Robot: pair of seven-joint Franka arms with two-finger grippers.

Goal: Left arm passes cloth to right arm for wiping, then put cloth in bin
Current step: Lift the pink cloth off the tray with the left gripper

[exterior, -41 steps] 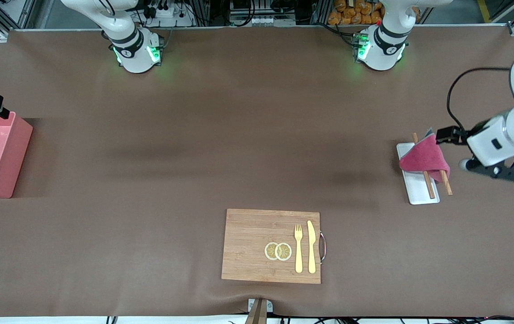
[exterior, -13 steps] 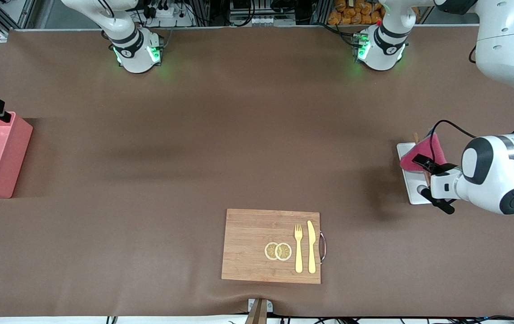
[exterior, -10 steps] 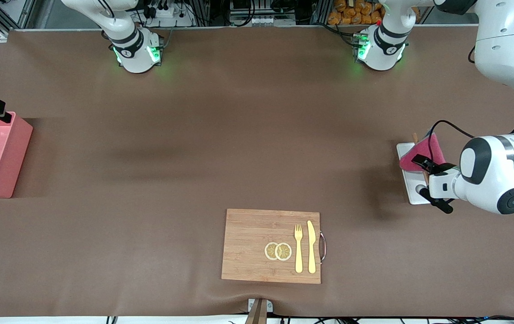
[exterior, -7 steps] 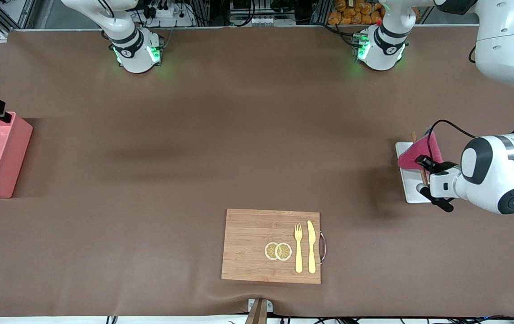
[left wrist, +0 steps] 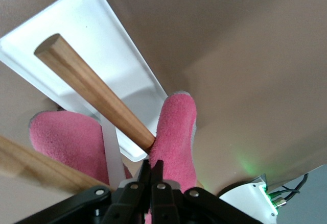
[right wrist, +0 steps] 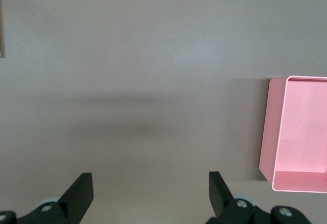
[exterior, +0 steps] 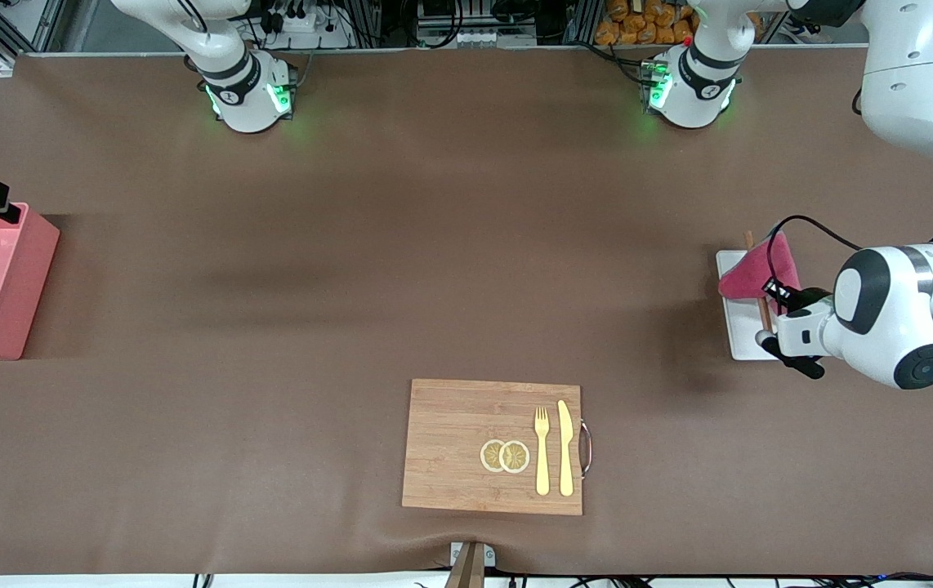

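- A robotics lab, not a home or kitchen.
- Two white robot arms are bolted to one long table (exterior: 434, 245) covered in a plain brown mat; green lights glow on their bases (exterior: 250, 98).
- Along the table's edge by the bases run aluminium frame rails (exterior: 368, 20), power strips and bundles of cables (exterior: 450, 33).
- The few items laid out look like staged props: a wooden board (exterior: 466, 445) with a yellow fork (exterior: 542, 449) and knife (exterior: 565, 447).

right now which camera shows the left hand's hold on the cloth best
The left wrist view: the left hand is shut on a fold of the cloth. In the front view the cloth shows, but the hold is hidden. The right wrist view lacks it.
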